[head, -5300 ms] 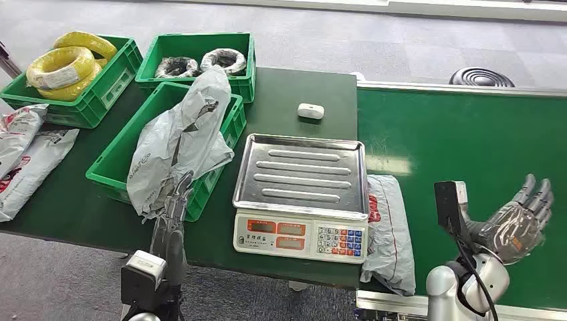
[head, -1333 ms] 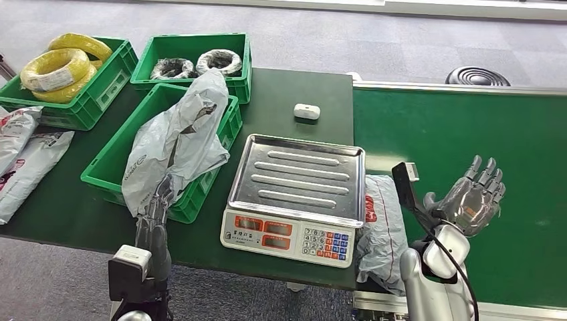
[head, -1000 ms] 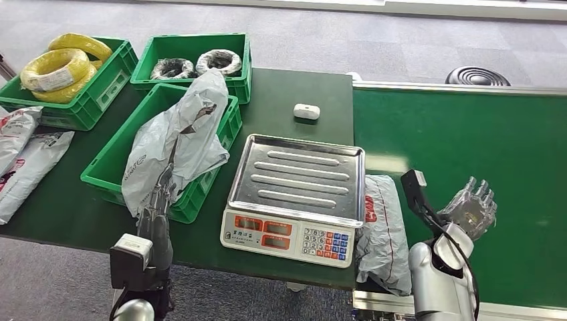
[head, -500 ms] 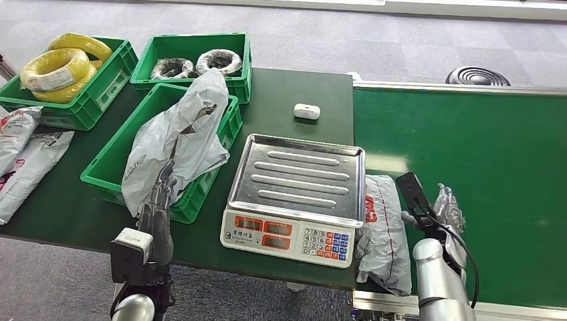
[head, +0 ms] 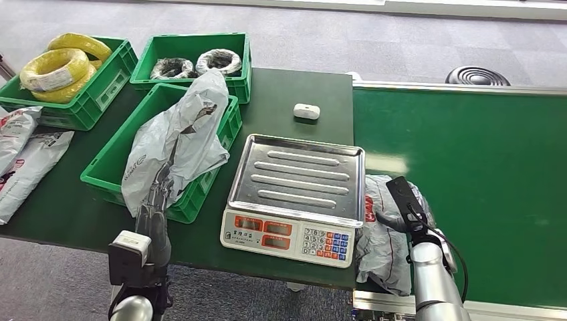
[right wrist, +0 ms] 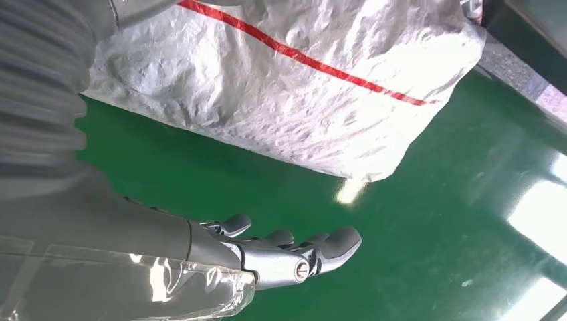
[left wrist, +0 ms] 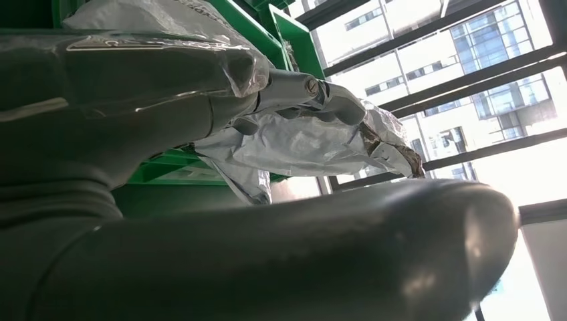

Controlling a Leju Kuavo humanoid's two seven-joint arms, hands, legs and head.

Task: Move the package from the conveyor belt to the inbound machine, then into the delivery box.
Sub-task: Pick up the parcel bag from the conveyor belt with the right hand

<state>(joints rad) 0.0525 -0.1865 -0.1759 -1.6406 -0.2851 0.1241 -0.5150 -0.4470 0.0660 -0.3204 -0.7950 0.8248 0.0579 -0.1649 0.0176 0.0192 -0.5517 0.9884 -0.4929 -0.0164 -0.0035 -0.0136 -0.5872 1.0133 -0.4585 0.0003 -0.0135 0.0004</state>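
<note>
A grey package with a red stripe (head: 382, 235) lies on the green conveyor belt (head: 481, 167), against the right side of the scale (head: 294, 175). My right hand (head: 411, 210) is low at the package's right edge, partly behind its wrist camera. In the right wrist view this hand (right wrist: 281, 254) hovers over the belt beside the package (right wrist: 287, 87), fingers spread and holding nothing. My left hand (head: 159, 194) points up at the lower edge of a grey bag (head: 180, 134) draped over the green crate (head: 107, 170). Its fingers (left wrist: 294, 93) are straight and grip nothing.
Two more green crates stand at the back, one with yellow coils (head: 60, 67), one with dark coils (head: 194, 63). A small white device (head: 307, 111) lies behind the scale. More bags (head: 27, 160) lie at the table's left.
My right hand has come down from its raised spot over the belt and moved left to the package's side. The left hand has barely moved.
</note>
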